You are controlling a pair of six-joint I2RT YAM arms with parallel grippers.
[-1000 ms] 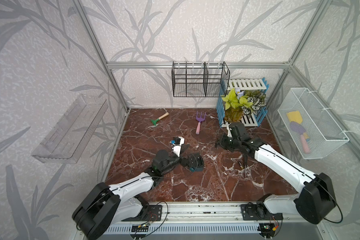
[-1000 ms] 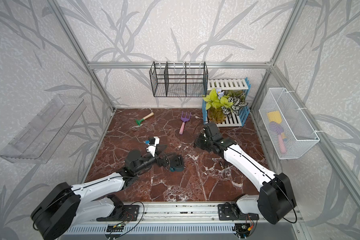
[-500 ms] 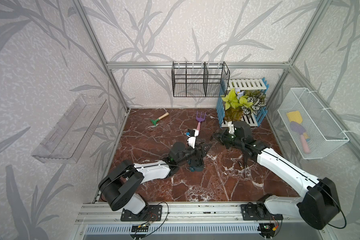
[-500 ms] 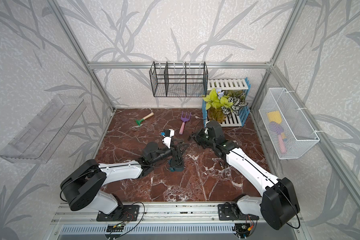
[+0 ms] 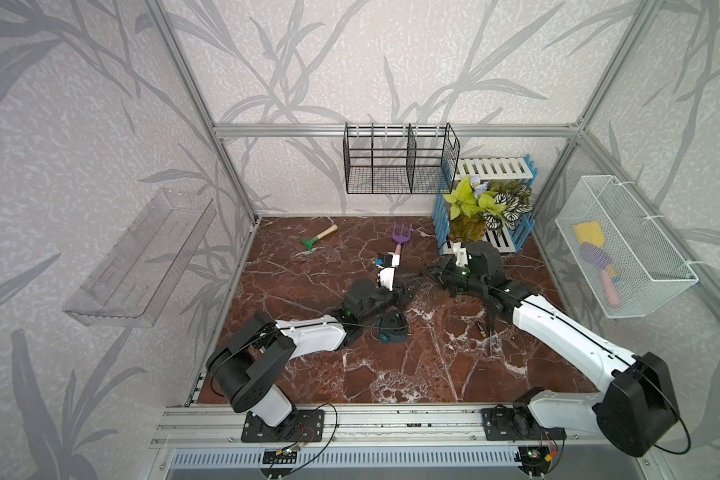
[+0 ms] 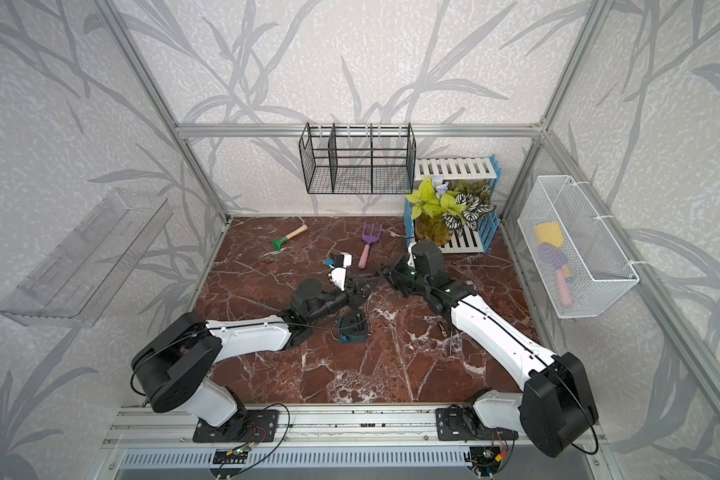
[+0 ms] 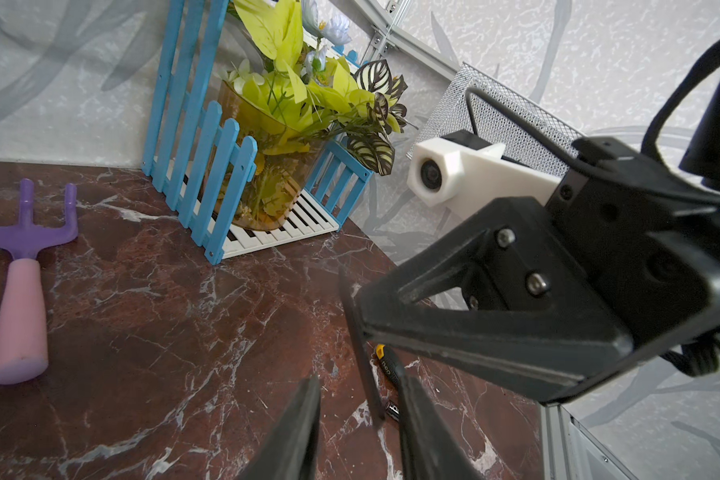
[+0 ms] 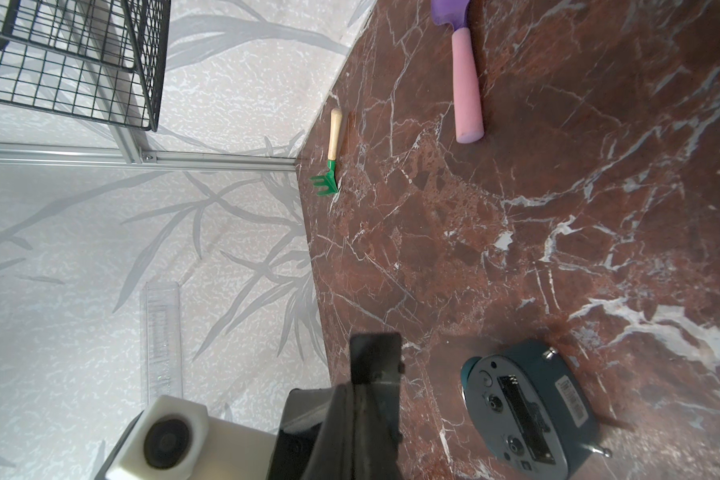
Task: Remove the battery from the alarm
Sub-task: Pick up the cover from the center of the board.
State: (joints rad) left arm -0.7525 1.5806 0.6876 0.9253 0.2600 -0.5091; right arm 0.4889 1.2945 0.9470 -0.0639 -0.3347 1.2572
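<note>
Alarm (image 5: 393,326) sits on floor (image 5: 412,374), far from edges; left tool (image 7: 360,384) apart, right tool (image 7: 362,328) clamping black plate (image 8: 375,357).

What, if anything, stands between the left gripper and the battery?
A thin dark strip, pinched by the right gripper, sits between the fingers of the left gripper; the battery lies beyond it beside the screwdriver.

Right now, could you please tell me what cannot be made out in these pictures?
Alarm: lies face down, dial unseen, right wrist view.
Battery: too small for markings in a top view.
Screwdriver: left wrist view, the left gripper covers most.
Thin dark strip held by the right gripper: edge-on, left wrist view, unidentifiable.
</note>
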